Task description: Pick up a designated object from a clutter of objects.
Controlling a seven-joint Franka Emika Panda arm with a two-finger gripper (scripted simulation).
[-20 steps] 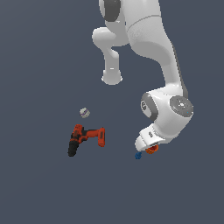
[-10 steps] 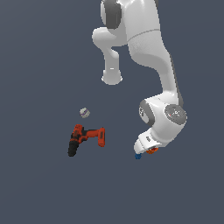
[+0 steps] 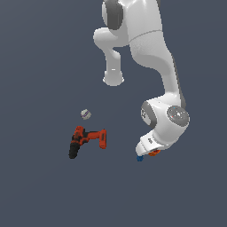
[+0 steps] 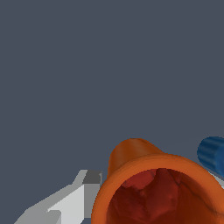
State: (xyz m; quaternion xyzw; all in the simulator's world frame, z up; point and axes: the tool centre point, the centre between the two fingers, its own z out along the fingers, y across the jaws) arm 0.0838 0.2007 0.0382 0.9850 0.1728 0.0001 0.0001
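The white jointed Franka arm (image 3: 150,66) reaches down from the top of the exterior view, its wrist bent low over the dark grey floor (image 3: 40,186) toward the exterior view's right. The red-and-black power drill (image 3: 87,140) lies on its side well apart from the wrist, toward the exterior view's left. Just beyond the drill sits a small grey-white ball (image 3: 86,114), near it but not touching.

The gripper (image 3: 148,152) is at the lowest end of the arm, mostly hidden under the white hand; in the wrist view one pale grey finger (image 4: 72,199) shows beside the cup, and whether the jaws are closed on anything cannot be told, nor how wide they stand.

The small orange cup-like cylinder with a flared rim (image 4: 158,188) fills the near edge of the wrist view, its open mouth facing the camera and its reddish inside visible. In the exterior view only an orange sliver (image 3: 154,152) shows under the hand. A tiny blue ribbed piece (image 4: 213,154) lies just beside the cup; from outside it peeks out below the hand (image 3: 139,158)
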